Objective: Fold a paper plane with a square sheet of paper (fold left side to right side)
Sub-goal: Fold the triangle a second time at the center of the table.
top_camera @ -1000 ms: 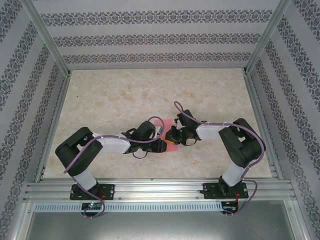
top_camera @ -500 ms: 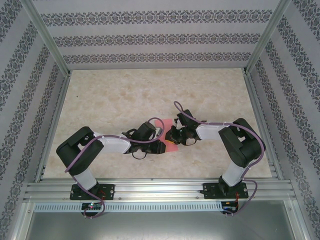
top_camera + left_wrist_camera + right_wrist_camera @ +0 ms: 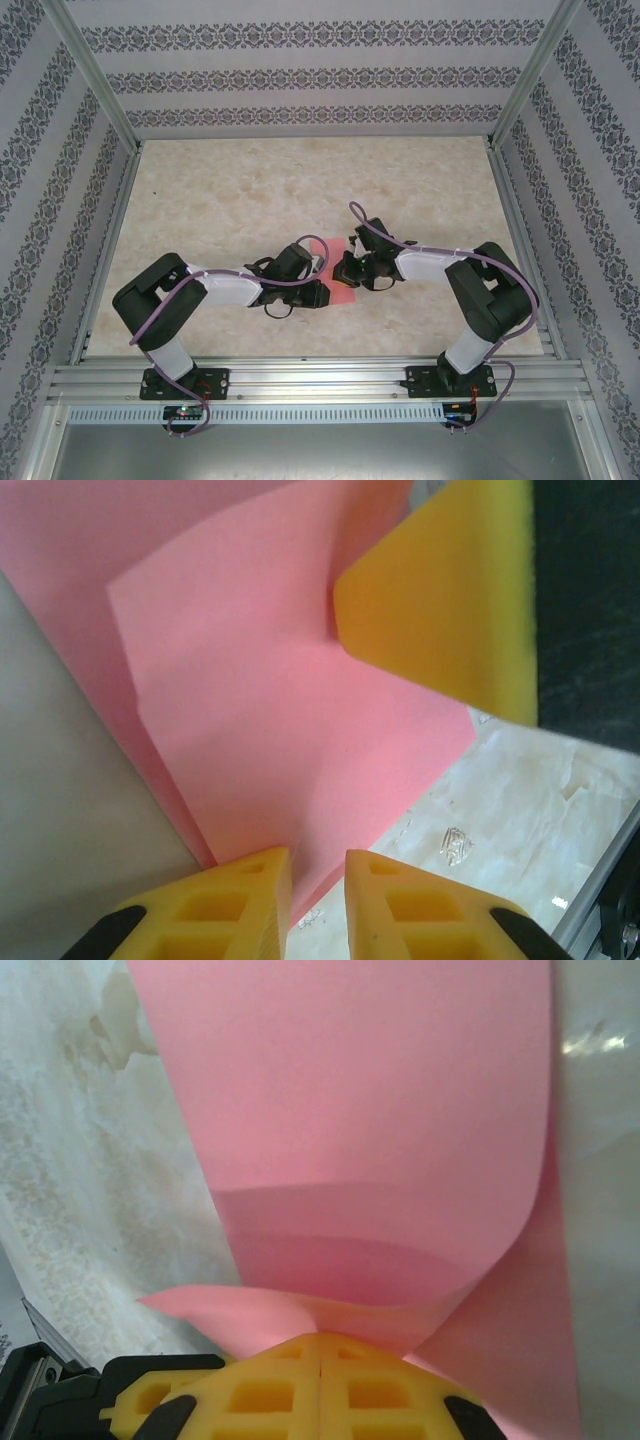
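Marbled tabletop boxed in by patterned walls. At mid-table, between both arms: plain pink sheet, curled over on itself. Right gripper clenched on sheet's bent edge. Left gripper narrowly parted at sheet's near edge, clamping nothing.

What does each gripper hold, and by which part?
Right gripper: the paper, pinched at a curled edge, jaws shut. Left gripper: nothing; its jaws stand slightly apart over the paper's edge.
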You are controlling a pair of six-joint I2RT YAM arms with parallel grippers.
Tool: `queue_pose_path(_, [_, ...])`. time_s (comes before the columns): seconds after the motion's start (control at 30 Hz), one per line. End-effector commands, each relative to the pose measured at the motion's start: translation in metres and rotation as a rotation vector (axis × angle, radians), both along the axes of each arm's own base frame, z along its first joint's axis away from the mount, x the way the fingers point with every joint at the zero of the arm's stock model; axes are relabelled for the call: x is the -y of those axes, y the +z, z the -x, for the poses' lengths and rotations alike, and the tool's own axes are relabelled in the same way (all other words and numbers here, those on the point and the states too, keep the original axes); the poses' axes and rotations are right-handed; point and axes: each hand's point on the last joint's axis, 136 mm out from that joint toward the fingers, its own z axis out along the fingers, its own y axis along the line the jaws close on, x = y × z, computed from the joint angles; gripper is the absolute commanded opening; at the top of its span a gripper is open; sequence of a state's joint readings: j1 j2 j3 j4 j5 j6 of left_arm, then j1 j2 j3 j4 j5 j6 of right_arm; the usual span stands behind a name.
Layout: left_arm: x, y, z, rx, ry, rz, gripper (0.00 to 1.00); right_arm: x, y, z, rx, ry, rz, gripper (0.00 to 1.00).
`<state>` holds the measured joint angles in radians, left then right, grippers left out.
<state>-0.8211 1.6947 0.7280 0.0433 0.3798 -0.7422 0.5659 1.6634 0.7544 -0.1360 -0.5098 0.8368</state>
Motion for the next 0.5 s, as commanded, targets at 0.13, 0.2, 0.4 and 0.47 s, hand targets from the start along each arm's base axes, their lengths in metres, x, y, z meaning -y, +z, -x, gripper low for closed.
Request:
queue_pose_path(0.13, [-0.014, -0.021, 0.009, -0.035, -0.002, -0.111, 0.22, -0.01, -0.008, 0.015, -0.029, 0.028, -0.013, 0.03])
queue_pose_path(0.2, [-0.015, -0.022, 0.009, -0.034, -0.002, -0.118, 0.21, -0.013, -0.009, 0.015, -0.03, 0.034, -0.015, 0.03])
queue_pose_path(0.4, [-0.017, -0.024, 0.009, -0.029, 0.003, -0.143, 0.2, -0.011, -0.016, 0.019, -0.043, 0.041, 0.017, 0.03])
queue_pose_path(0.47, [-0.018, -0.025, 0.01, -0.03, 0.002, -0.148, 0.2, -0.007, -0.02, 0.019, -0.044, 0.046, 0.045, 0.03])
